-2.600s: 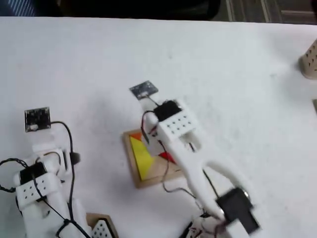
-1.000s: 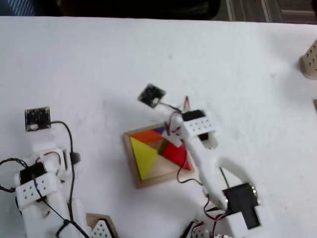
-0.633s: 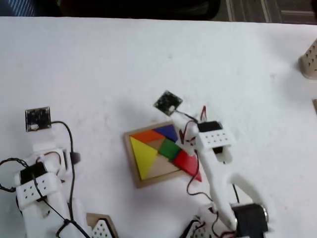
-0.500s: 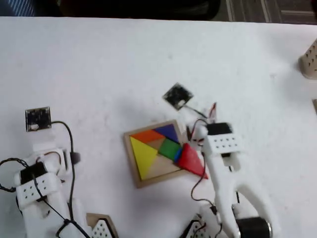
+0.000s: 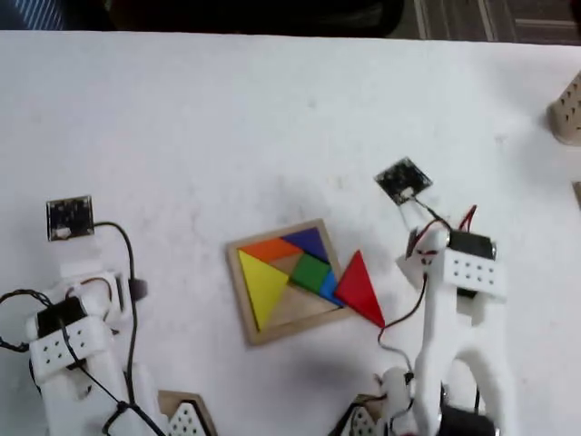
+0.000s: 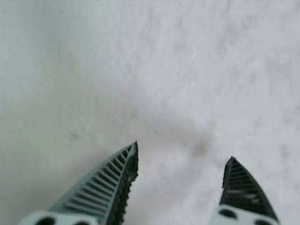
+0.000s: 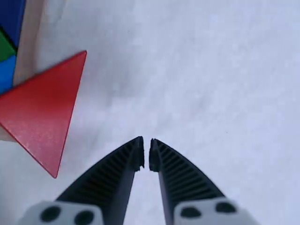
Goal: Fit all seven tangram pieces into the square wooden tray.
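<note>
High view: tray [image 5: 295, 311] sits mid-table [image 5: 272, 118], holding yellow triangle [image 5: 260, 283], orange piece [image 5: 269, 248], blue piece [image 5: 309, 242] and green piece [image 5: 311, 272]. Red triangle [image 5: 360, 289] lies across the tray's right edge, partly on the table. Right gripper [image 7: 146, 154] is near the red triangle, not touching it, jaws almost together on nothing. Left gripper [image 6: 180, 164] is over the table, well apart from the tray, jaws spread.

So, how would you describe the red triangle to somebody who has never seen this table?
On the white table, find the wooden tray near the middle. The red triangle lies across its edge on the right arm's side, mostly on the table. It is the only red piece, and the only one not fully inside the tray.
</note>
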Motion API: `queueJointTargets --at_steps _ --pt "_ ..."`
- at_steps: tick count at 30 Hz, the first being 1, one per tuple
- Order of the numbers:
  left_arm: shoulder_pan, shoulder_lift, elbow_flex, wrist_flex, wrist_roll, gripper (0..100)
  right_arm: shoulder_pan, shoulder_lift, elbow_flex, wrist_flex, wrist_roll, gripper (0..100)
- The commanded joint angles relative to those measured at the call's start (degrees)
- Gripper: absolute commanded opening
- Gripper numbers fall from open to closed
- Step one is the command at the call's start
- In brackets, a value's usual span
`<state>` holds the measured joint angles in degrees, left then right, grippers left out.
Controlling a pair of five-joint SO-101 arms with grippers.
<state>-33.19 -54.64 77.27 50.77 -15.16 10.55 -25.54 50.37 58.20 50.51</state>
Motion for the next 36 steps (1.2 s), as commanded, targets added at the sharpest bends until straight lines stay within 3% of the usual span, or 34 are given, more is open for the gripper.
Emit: queueJointTargets --at_steps 1,9,15,28,36 --pt "0.75 -0.66 0.00 -1.23 -0.44 11 0.22 8.22 -0.35 0.40 2.37 1.9" --pt "0.75 -0.57 0.00 -1.23 -0.44 11 -4.35 17.01 -1.49 1.63 2.64 1.9" --pt "0.75 -0.57 0.00 -1.23 -0.44 11 -11.47 16.40 -1.85 13.85 8.44 1.9" --pt "0.75 -0.57 0.00 -1.23 -0.44 11 -18.68 16.40 -5.10 14.64 2.11 1.9" --pt "0.75 -0.57 0.00 -1.23 -0.44 11 -21.23 16.40 -12.92 22.90 2.11 1.9"
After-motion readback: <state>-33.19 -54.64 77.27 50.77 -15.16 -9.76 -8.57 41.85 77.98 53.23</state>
